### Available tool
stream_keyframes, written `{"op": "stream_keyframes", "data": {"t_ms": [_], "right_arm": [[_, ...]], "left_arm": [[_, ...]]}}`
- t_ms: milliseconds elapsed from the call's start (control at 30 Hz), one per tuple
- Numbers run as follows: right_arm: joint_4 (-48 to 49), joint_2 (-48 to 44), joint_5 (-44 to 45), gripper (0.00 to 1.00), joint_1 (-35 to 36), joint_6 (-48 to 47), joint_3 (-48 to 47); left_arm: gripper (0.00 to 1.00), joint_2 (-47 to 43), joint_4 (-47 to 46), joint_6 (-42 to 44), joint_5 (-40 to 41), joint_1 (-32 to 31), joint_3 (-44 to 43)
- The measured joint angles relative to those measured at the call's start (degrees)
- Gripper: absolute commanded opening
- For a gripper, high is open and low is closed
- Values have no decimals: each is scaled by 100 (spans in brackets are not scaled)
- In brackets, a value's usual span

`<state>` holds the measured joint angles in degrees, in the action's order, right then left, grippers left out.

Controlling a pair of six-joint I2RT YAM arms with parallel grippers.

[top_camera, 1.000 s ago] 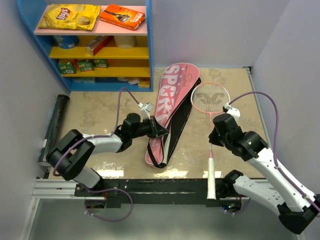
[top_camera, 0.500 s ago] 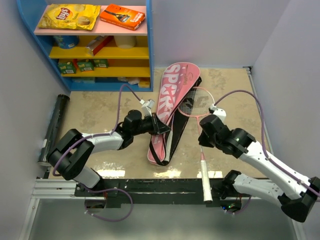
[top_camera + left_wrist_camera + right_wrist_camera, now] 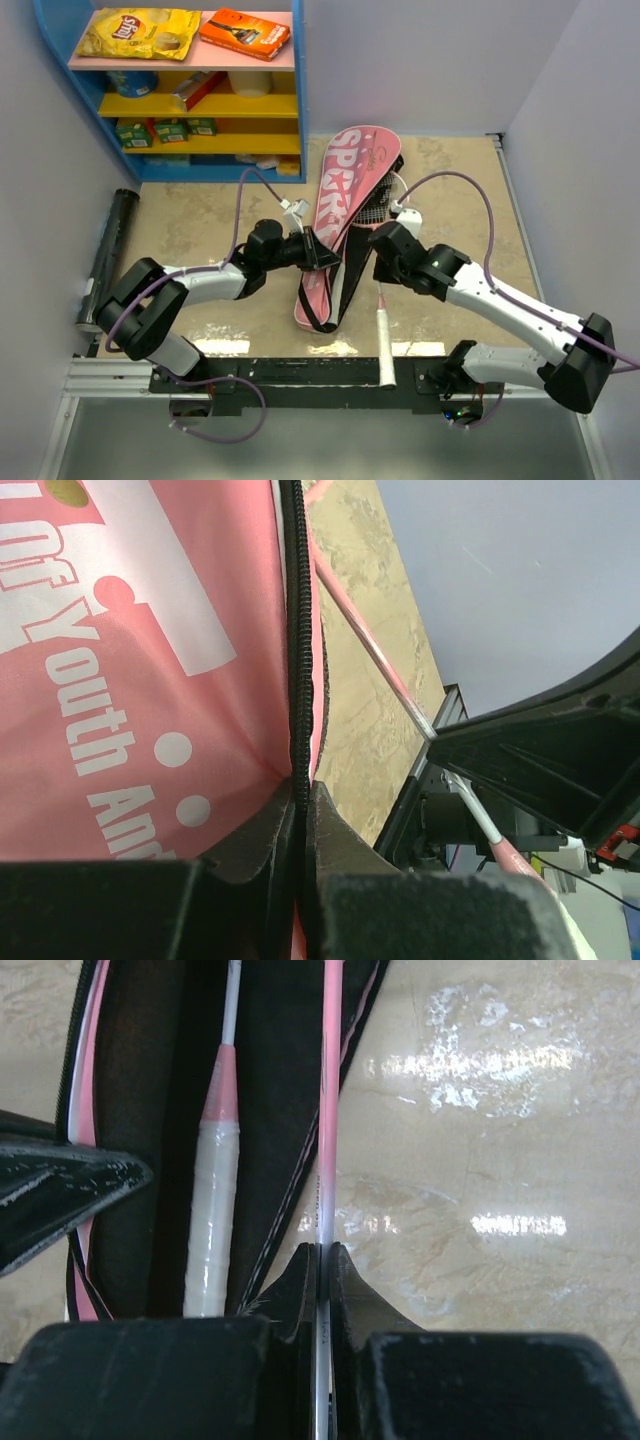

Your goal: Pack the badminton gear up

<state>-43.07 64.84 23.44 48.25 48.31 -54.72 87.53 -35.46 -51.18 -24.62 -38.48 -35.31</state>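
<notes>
The pink bag lettered "SPORT" [image 3: 340, 190] lies on the floor in the middle. My left gripper [image 3: 326, 256] is shut on its black zipper edge [image 3: 293, 630] and holds the flap up. My right gripper [image 3: 379, 270] is shut on the thin shaft [image 3: 327, 1110] of a pink-and-white racket [image 3: 384, 340]. Its head [image 3: 378, 208] sits at the bag's open right side. A second racket's white handle [image 3: 212, 1230] lies inside the bag's black lining. The long black tube [image 3: 106, 255] lies at the far left. No shuttlecock shows.
A blue shelf unit [image 3: 300, 90] with snack packets and boxes stands at the back left. Grey walls close in both sides. A metal rail [image 3: 110, 378] runs along the near edge.
My right arm has carried the racket to the left, from the open floor to the bag's right side. My left gripper has kept its hold on the bag's edge and shifted slightly right.
</notes>
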Motion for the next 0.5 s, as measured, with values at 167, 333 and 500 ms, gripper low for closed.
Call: {"op": "stream_keyframes", "data": {"t_ms": [167, 333, 500], "right_arm": [[557, 568, 162, 0, 0, -85, -2], [1554, 1414, 299, 0, -42, -103, 101], [2415, 1921, 525, 0, -131, -133, 293]], "left_arm": [[0, 0, -55, -22, -96, 22, 98], [0, 0, -79, -26, -269, 22, 168], [0, 0, -31, -20, -411, 22, 168]]}}
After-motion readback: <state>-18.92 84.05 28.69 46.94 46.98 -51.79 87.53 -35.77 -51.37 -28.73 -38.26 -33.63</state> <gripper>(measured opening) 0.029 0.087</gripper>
